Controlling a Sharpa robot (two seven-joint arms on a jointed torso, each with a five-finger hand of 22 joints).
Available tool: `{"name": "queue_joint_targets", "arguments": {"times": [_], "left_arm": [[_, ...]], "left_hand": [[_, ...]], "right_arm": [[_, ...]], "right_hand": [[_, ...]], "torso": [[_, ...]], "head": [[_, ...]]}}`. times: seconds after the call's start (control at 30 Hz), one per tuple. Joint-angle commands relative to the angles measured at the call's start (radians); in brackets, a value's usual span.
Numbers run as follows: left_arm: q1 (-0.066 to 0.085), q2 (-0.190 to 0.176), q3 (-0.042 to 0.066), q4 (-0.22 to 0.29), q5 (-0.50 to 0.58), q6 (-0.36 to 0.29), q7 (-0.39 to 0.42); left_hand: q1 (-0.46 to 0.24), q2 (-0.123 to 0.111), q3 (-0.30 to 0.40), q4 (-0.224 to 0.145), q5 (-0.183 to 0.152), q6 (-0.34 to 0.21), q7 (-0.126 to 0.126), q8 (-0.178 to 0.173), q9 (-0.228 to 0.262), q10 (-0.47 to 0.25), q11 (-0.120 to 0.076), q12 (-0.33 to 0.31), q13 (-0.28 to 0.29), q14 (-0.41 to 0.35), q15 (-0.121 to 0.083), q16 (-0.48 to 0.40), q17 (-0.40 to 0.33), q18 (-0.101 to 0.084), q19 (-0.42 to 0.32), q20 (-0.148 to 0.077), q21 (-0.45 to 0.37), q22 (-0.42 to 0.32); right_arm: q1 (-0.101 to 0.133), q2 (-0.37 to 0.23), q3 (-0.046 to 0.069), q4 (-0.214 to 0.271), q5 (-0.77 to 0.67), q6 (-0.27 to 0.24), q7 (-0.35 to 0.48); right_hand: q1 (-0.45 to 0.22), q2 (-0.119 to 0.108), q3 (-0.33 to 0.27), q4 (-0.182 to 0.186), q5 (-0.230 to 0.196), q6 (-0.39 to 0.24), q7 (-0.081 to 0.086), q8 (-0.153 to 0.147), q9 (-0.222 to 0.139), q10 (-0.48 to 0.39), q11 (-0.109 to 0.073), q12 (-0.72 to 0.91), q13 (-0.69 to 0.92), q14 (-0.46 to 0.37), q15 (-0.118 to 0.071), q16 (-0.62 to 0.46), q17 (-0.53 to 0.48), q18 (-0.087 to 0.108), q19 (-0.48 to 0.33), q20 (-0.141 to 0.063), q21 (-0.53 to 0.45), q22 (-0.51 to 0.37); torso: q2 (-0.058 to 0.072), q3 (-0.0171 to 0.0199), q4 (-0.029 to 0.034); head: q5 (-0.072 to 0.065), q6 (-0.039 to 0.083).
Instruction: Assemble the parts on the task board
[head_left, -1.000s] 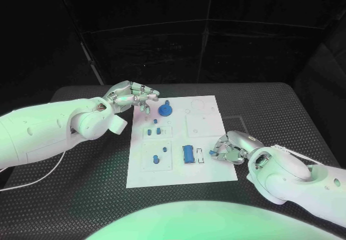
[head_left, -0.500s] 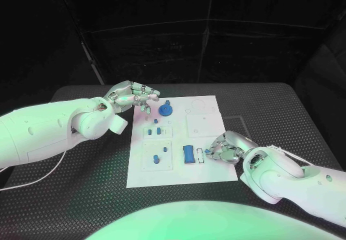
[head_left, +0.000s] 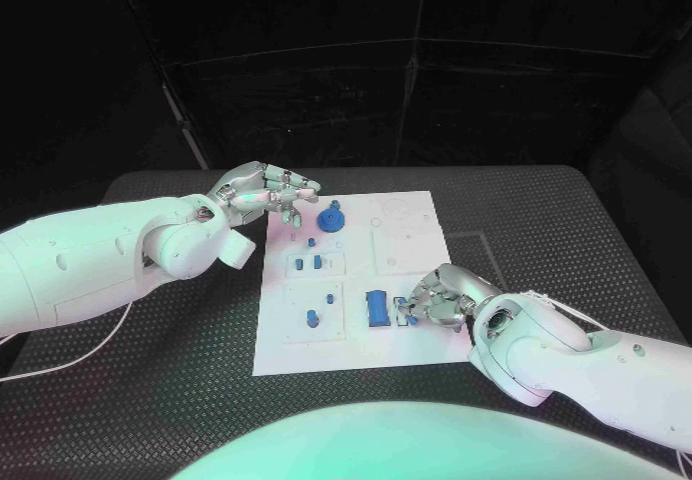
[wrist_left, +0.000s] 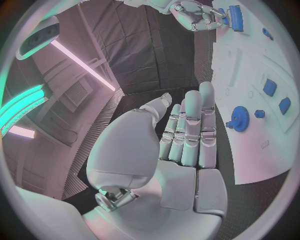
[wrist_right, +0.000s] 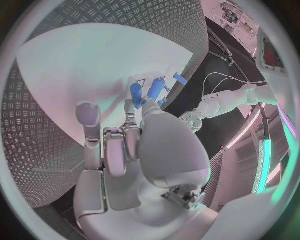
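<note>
A small blue peg is pinched at the fingertips of the right hand, over the near right part of the task board. Just left of those fingertips a long blue block is seated in the board. The left hand is held above the board's far left corner with fingers apart and nothing in them; a blue gear is seen just beside its fingertips.
</note>
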Motion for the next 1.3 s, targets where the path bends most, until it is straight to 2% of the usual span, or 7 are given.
{"name": "queue_joint_targets", "arguments": {"times": [0.03, 0.17, 0.4, 0.7, 1.0, 1.13, 1.3], "left_arm": [[0.001, 0.001, 0.001, 0.002, 0.005, 0.014, 0.006], [0.001, 0.002, 0.001, 0.002, 0.005, 0.015, 0.006], [0.001, 0.003, 0.001, 0.001, 0.005, 0.017, 0.004], [0.001, 0.002, 0.001, 0.002, 0.005, 0.018, 0.001], [0.001, 0.002, 0.001, 0.002, 0.005, 0.021, -0.002], [0.001, 0.002, 0.001, 0.002, 0.005, 0.022, -0.002], [0.001, 0.002, 0.001, 0.001, 0.005, 0.023, -0.003]], "left_hand": [[-0.003, 0.007, -0.006, 0.002, -0.004, -0.007, 0.002, 0.004, 0.001, -0.006, -0.002, 0.006, 0.001, -0.006, 0.001, 0.005, -0.001, 0.014, 0.002, 0.003, -0.005, -0.001], [-0.003, 0.007, -0.006, 0.002, -0.004, -0.007, 0.002, 0.004, 0.001, -0.006, -0.002, 0.006, 0.001, -0.006, 0.001, 0.005, -0.001, 0.014, 0.002, 0.003, -0.005, -0.001], [-0.003, 0.007, -0.006, 0.002, -0.004, -0.007, 0.002, 0.004, 0.001, -0.006, -0.002, 0.006, 0.001, -0.006, 0.001, 0.005, -0.001, 0.014, 0.002, 0.003, -0.005, -0.001], [-0.003, 0.007, -0.006, 0.002, -0.004, -0.007, 0.002, 0.004, 0.001, -0.006, -0.002, 0.006, 0.001, -0.006, 0.001, 0.005, -0.001, 0.014, 0.002, 0.003, -0.005, -0.001], [-0.005, 0.007, -0.009, 0.003, -0.005, -0.007, 0.002, 0.004, 0.001, -0.007, -0.001, 0.007, 0.001, -0.007, 0.002, 0.005, -0.001, 0.014, 0.002, 0.003, -0.006, -0.002], [-0.005, 0.007, -0.009, 0.003, -0.005, -0.007, 0.002, 0.004, 0.001, -0.007, -0.001, 0.007, 0.001, -0.007, 0.002, 0.005, -0.001, 0.014, 0.002, 0.003, -0.006, -0.002], [-0.005, 0.007, -0.009, 0.003, -0.005, -0.007, 0.002, 0.004, 0.001, -0.007, -0.001, 0.007, 0.001, -0.007, 0.002, 0.005, -0.001, 0.014, 0.002, 0.003, -0.006, -0.002]], "right_arm": [[0.001, 0.004, 0.000, 0.000, 0.015, -0.029, 0.013], [0.001, 0.009, 0.000, -0.003, 0.015, -0.022, 0.011], [0.001, 0.019, 0.000, -0.014, 0.015, 0.003, 0.003], [0.001, 0.024, 0.000, -0.029, 0.002, 0.016, -0.004], [0.001, 0.030, 0.000, -0.033, -0.002, 0.020, -0.005], [0.001, 0.031, 0.000, -0.034, -0.002, 0.018, -0.005], [0.001, 0.031, 0.000, -0.033, -0.002, 0.011, -0.003]], "right_hand": [[-0.004, -0.003, 0.003, 0.007, 0.006, 0.027, -0.023, -0.004, 0.013, 0.022, -0.006, 0.005, -0.012, 0.101, -0.003, 0.006, 0.233, -0.005, 0.007, -0.002, 0.004, 0.002], [-0.005, -0.004, 0.003, 0.007, 0.007, 0.028, -0.023, -0.004, 0.014, 0.022, -0.006, 0.004, -0.012, 0.101, -0.004, 0.006, 0.233, -0.005, 0.008, -0.002, 0.004, 0.002], [-0.023, -0.020, -0.006, 0.017, 0.015, 0.030, -0.023, -0.004, 0.017, 0.021, -0.006, 0.002, -0.014, 0.101, -0.004, 0.005, 0.231, -0.005, 0.006, -0.003, 0.002, -0.002], [-0.032, -0.033, -0.014, 0.021, 0.018, 0.029, -0.022, -0.006, 0.019, 0.018, -0.005, -0.005, -0.018, 0.099, -0.003, 0.003, 0.226, -0.003, 0.001, -0.003, -0.004, -0.010], [-0.066, -0.053, -0.045, 0.040, 0.016, 0.035, -0.020, -0.004, 0.025, 0.018, -0.004, -0.007, -0.018, 0.099, -0.002, 0.002, 0.224, -0.003, -0.001, -0.001, -0.007, -0.014], [-0.092, -0.059, -0.072, 0.051, -0.014, 0.038, -0.019, -0.003, 0.029, 0.018, -0.003, -0.008, -0.018, 0.099, -0.001, 0.001, 0.223, -0.003, -0.002, 0.000, -0.008, -0.014], [-0.134, -0.044, -0.109, 0.055, -0.090, 0.043, -0.021, 0.001, 0.037, 0.018, -0.003, -0.008, -0.017, 0.099, 0.000, 0.002, 0.224, -0.003, -0.001, 0.000, -0.009, -0.014]], "torso": [[0.000, -0.0001, -0.0007], [-0.001, 0.0000, -0.0002], [0.000, -0.0008, 0.0011], [-0.001, -0.0009, -0.0002], [-0.001, 0.0004, 0.0001], [0.000, 0.0004, -0.0002], [0.000, 0.0008, -0.0011]], "head": [[0.001, 0.000], [0.001, 0.000], [0.000, 0.000], [0.001, 0.000], [0.002, 0.000], [0.002, 0.000], [0.001, 0.000]]}}
